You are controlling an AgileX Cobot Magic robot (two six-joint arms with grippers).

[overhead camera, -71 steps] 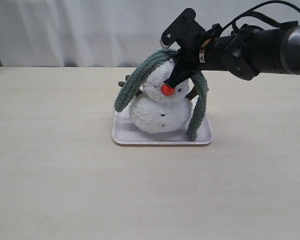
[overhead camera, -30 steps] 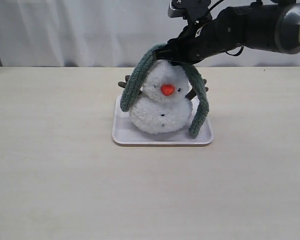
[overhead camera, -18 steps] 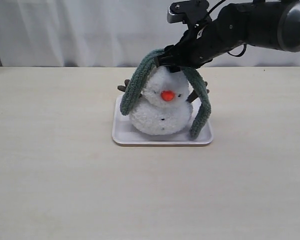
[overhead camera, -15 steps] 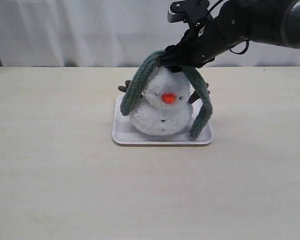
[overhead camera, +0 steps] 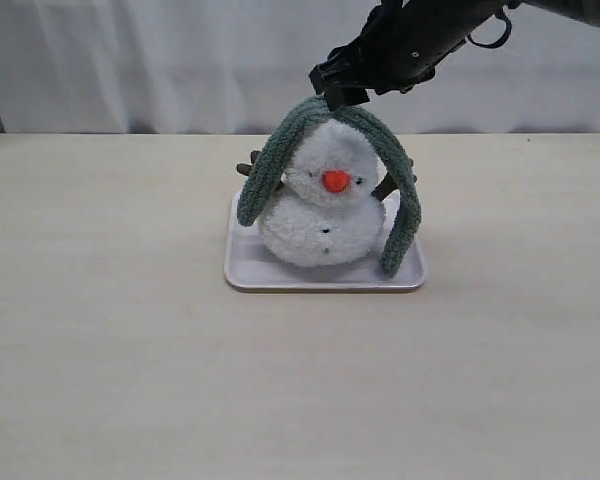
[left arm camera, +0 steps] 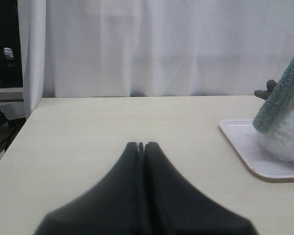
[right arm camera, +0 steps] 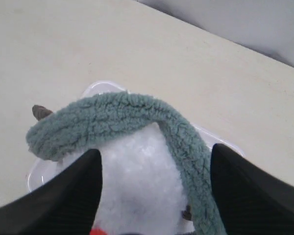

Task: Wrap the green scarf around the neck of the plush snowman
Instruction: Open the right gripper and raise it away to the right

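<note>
Right jaws have parted and lifted. We find the green scarf (overhead camera: 263, 175) draped atop the plush snowman (overhead camera: 318, 218), neck still bare. Left jaws together.

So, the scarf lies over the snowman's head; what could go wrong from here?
The green scarf lies over the head of the plush snowman, not at the neck, so it may slide off sideways. The open right gripper hangs just above; closing low, it might pinch the head too and tip the snowman on its tray.

Green scarf (overhead camera: 265, 172) drapes over plush snowman (overhead camera: 318, 228); right pincer (overhead camera: 332, 92) seemingly above.
</note>
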